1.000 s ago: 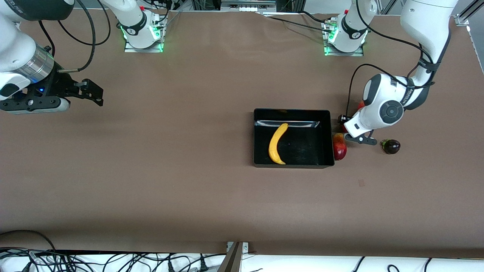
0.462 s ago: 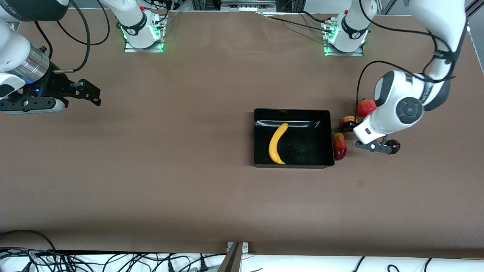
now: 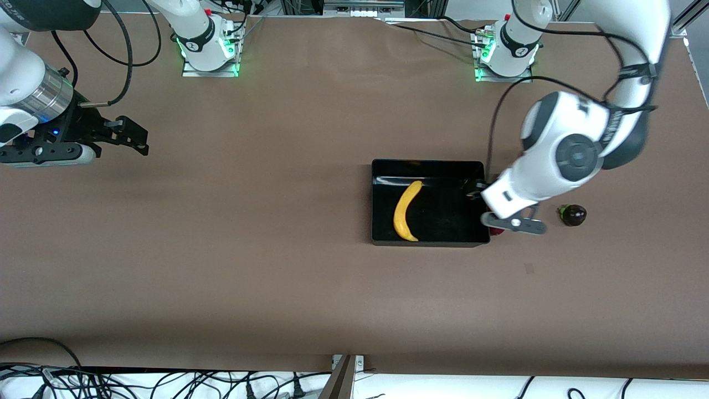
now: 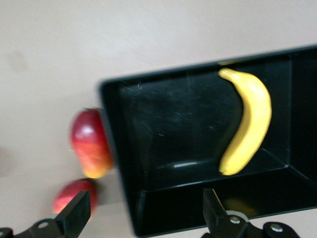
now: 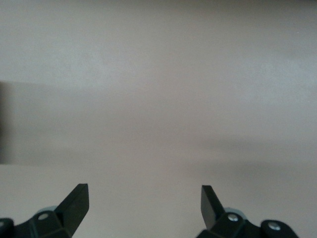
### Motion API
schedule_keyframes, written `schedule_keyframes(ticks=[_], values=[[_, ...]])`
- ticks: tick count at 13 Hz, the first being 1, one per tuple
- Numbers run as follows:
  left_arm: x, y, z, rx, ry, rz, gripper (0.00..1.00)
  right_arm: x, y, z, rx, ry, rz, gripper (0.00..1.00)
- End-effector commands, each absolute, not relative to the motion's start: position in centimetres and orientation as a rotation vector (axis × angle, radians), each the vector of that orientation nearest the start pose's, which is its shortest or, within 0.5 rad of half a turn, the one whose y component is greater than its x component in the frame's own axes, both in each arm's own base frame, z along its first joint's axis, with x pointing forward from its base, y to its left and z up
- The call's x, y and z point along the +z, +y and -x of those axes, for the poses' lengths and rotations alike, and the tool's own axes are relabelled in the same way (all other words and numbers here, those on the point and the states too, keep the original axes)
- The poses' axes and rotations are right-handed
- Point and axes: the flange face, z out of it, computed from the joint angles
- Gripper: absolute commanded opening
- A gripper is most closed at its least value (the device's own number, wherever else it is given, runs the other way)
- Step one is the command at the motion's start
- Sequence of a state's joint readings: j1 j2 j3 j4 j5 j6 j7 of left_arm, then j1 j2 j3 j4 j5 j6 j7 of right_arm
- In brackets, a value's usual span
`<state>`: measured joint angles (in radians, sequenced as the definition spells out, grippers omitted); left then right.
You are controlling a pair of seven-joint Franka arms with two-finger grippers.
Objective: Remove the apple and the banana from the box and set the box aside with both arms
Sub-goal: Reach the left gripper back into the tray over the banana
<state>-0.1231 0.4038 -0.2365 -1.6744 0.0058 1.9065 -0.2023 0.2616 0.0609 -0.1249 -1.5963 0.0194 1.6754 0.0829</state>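
Observation:
The black box [image 3: 429,166] sits mid-table, and the yellow banana [image 3: 407,210] lies in it. My left gripper [image 3: 481,194] is open over the box wall at the left arm's end. In the left wrist view my left gripper [image 4: 143,210] straddles the box wall [image 4: 116,148], with the banana [image 4: 250,121] inside the box. A small red apple [image 4: 74,193] lies outside the wall beside one fingertip [image 4: 77,213]. My right gripper [image 3: 119,133] is open and empty over bare table at the right arm's end; it waits, shown open in its wrist view [image 5: 143,203].
A larger red-yellow fruit [image 4: 91,144] lies against the box's outer wall; only a red sliver [image 3: 497,231] of it shows under my left wrist. A dark purple fruit [image 3: 573,214] lies toward the left arm's end.
My left arm has swung from over the fruits toward the box, and its wrist now covers the red fruits. The right arm has barely moved.

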Motion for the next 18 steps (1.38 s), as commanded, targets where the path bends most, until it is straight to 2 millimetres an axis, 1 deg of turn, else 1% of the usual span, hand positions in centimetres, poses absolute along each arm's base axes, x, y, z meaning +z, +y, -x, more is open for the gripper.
schedule_keyframes(ticks=[1, 2, 3, 4, 5, 6, 7, 8, 9, 10, 11, 12, 13, 14, 15, 16, 17, 18], values=[[34.0, -27.4, -58.6, 0.436, 0.216, 3.111, 1.00, 59.0, 8.4, -57.4, -0.019, -0.088, 3.108, 1.00], [32.1, -29.1, -58.3, 0.477, 0.192, 3.106, 1.00, 59.0, 8.4, -57.4, -0.019, -0.088, 3.108, 1.00], [31.0, -29.6, -59.0, 0.483, 0.159, 3.110, 1.00, 59.0, 8.4, -57.4, -0.019, -0.088, 3.108, 1.00], [30.6, -29.9, -59.1, 0.487, 0.168, 3.114, 1.00, 59.0, 8.4, -57.4, -0.019, -0.088, 3.108, 1.00], [30.8, -30.9, -59.3, 0.437, 0.181, 3.153, 1.00, 59.0, 8.4, -57.4, -0.019, -0.088, 3.108, 1.00], [29.8, -33.0, -58.2, 0.408, 0.204, 3.164, 1.00, 59.0, 8.4, -57.4, -0.019, -0.088, 3.108, 1.00], [26.8, -34.5, -56.1, 0.469, 0.160, 3.126, 1.00, 59.1, 8.3, -57.5, -0.024, -0.086, 3.108, 1.00], [25.5, -35.3, -55.6, 0.423, 0.071, 3.139, 1.00, 59.1, 8.4, -57.5, -0.027, -0.088, 3.108, 1.00], [24.6, -36.9, -54.9, 0.365, 0.046, 3.165, 1.00, 59.1, 8.3, -57.5, -0.027, -0.086, 3.108, 1.00], [24.1, -37.8, -54.5, 0.331, 0.047, 3.182, 1.00, 59.1, 8.4, -57.5, -0.027, -0.088, 3.108, 1.00], [22.7, -37.6, -54.3, 0.331, 0.043, 3.184, 1.00, 59.1, 8.4, -57.5, -0.027, -0.088, 3.108, 1.00], [21.7, -37.7, -54.4, 0.290, 0.061, 3.204, 1.00, 59.1, 8.3, -57.5, -0.027, -0.086, 3.108, 1.00], [20.6, -37.7, -54.1, 0.254, 0.077, 3.218, 1.00, 59.1, 8.3, -57.5, -0.027, -0.086, 3.108, 1.00], [19.9, -37.3, -54.0, 0.189, 0.150, 3.204, 1.00, 59.1, 8.3, -57.5, -0.027, -0.086, 3.108, 1.00], [19.8, -36.7, -54.5, 0.130, 0.213, 3.175, 1.00, 59.1, 8.4, -57.5, -0.027, -0.088, 3.108, 1.00], [19.4, -36.3, -54.6, 0.120, 0.234, 3.157, 1.00, 59.1, 8.3, -57.5, -0.027, -0.086, 3.108, 1.00], [18.4, -36.1, -54.6, 0.135, 0.228, 3.156, 1.00, 59.1, 8.3, -57.5, -0.027, -0.086, 3.108, 1.00], [18.4, -36.3, -54.6, 0.116, 0.220, 3.167, 1.00, 59.1, 8.3, -57.5, -0.024, -0.086, 3.108, 1.00]])
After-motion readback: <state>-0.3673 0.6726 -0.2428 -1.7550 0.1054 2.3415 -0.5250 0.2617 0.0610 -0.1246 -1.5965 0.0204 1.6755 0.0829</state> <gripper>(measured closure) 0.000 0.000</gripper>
